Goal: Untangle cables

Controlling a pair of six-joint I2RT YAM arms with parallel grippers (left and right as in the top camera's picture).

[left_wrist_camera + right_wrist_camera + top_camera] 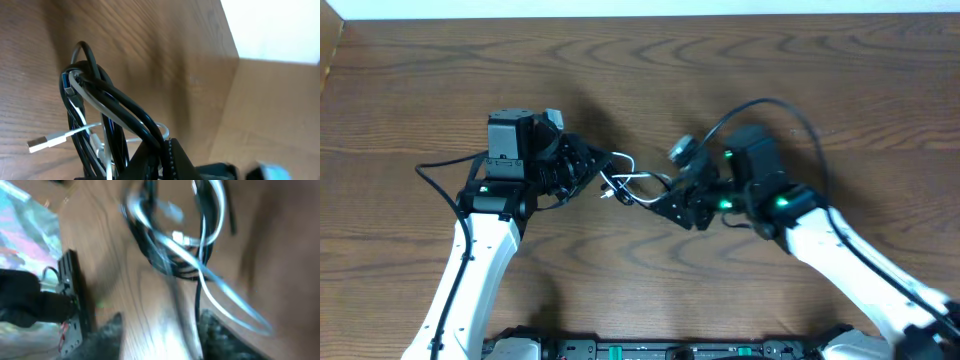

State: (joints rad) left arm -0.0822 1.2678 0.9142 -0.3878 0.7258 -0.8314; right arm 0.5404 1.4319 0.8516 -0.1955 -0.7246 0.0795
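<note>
The cords (632,183), white and black looped together, sit between both tools over the worktop (770,80). The left tool (600,166) is grasping the cords. The right tool (662,205), just beside them, looks released.

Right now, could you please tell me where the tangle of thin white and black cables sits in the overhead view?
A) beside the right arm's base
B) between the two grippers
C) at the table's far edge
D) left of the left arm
B: the tangle of thin white and black cables is held up above the brown wooden table, between the left gripper and the right gripper.
</note>
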